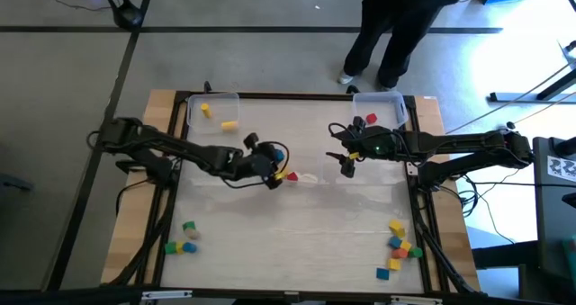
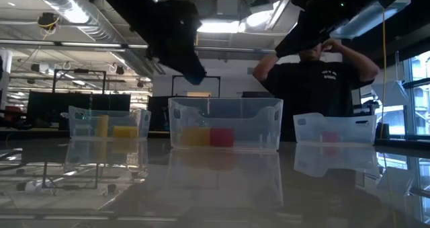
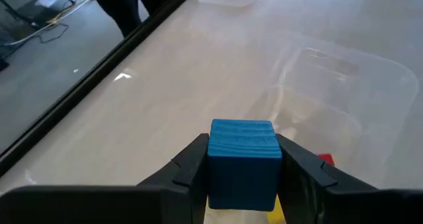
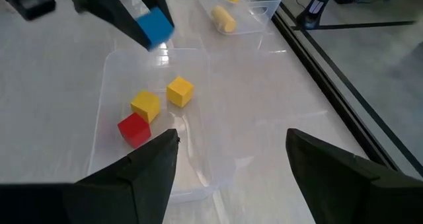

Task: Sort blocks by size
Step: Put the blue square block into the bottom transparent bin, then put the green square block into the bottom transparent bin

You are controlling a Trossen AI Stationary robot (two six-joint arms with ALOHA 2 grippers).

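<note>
The left tool (image 3: 243,178) is clamped on a small blue wooden cube (image 3: 242,159), one dark finger pressed on each side so the cube cannot slip. It holds the cube up in the air over the clear plastic bin in the middle of the worktop (image 4: 109,72), near the bin's edge, most likely so the cube can drop in with others of its size. In that bin lie two little yellow cubes (image 4: 180,91) and one little red cube (image 4: 134,129), close together on the bin floor. The right tool (image 4: 228,178) waits close by at about 3 o'clock from the middle bin, its two fingers wide apart and holding nothing, kept out of the way. At about 11 o'clock on the worktop a second clear bin (image 1: 192,118) holds two yellow pieces, one of them rounded like a short roll. At about 1 o'clock a third clear bin (image 1: 399,99) holds a red block (image 1: 372,118). More blocks wait to be sorted: a small bunch at 7 o'clock (image 1: 182,243) and a bigger bunch at 5 o'clock (image 1: 399,246). A person in dark clothes (image 1: 396,26) stands beyond the far edge.
</note>
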